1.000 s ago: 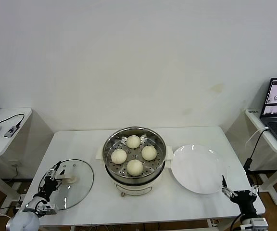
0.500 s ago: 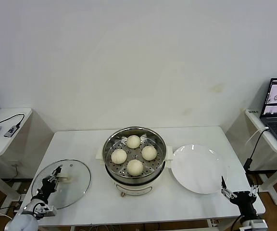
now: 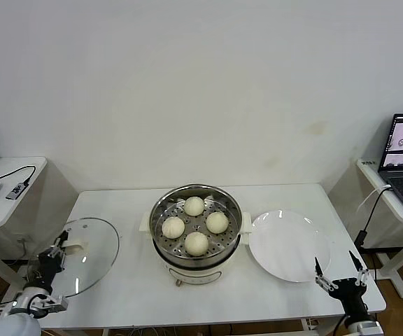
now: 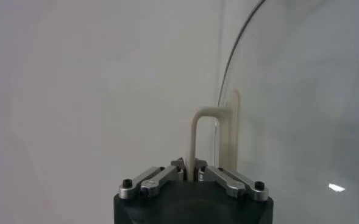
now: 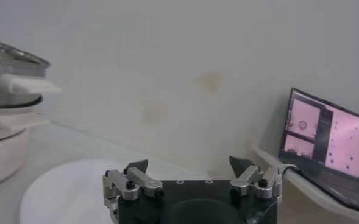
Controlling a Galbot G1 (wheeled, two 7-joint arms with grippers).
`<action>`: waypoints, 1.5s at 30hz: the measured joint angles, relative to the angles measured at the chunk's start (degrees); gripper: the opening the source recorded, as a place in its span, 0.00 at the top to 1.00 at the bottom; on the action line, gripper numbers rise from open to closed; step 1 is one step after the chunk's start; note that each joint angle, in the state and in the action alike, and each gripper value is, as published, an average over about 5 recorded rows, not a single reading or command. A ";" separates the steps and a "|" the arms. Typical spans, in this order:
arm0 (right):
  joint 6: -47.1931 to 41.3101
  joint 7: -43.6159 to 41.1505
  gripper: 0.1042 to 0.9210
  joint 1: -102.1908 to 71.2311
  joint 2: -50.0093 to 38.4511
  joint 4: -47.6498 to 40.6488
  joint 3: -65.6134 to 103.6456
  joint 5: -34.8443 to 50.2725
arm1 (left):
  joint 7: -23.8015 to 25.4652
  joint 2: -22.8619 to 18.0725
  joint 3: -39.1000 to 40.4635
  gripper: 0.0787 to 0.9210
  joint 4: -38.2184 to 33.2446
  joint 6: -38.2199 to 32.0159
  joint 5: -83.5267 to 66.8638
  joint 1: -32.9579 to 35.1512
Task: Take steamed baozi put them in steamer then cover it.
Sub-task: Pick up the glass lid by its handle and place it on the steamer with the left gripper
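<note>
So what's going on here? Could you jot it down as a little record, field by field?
baozi: four, sitting in the steamer
steamer: middle of the table, uncovered
cover: lifted and tilted at the table's left end
left gripper: shut on the cover's handle
right gripper: open, idle near the table's right front corner
plate: right of the steamer, nothing on it

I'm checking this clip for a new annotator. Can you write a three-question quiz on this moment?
1. True or false: all four steamed baozi sit inside the steamer.
2. Which gripper holds the cover? A) left B) right C) neither
3. Fill in: the white plate holds ____ baozi.

Key:
1. True.
2. A: the left gripper is shut on the cover's handle, tilting it off the table; the right gripper waits open near the plate.
3. No.
</note>
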 measured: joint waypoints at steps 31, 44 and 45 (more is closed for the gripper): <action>1.10 1.77 0.12 1.91 4.96 -1.55 -3.45 -8.16 | 16.82 8.15 26.97 0.91 -22.59 28.93 -0.73 -18.47; 2.80 4.33 0.12 3.15 9.15 -3.58 -3.41 -14.53 | 23.20 -1.10 39.98 0.91 -18.77 36.56 8.09 -28.52; 2.98 4.55 0.12 3.24 9.44 -3.72 -3.39 -15.09 | 23.60 -1.89 40.43 0.91 -18.49 37.00 8.92 -28.79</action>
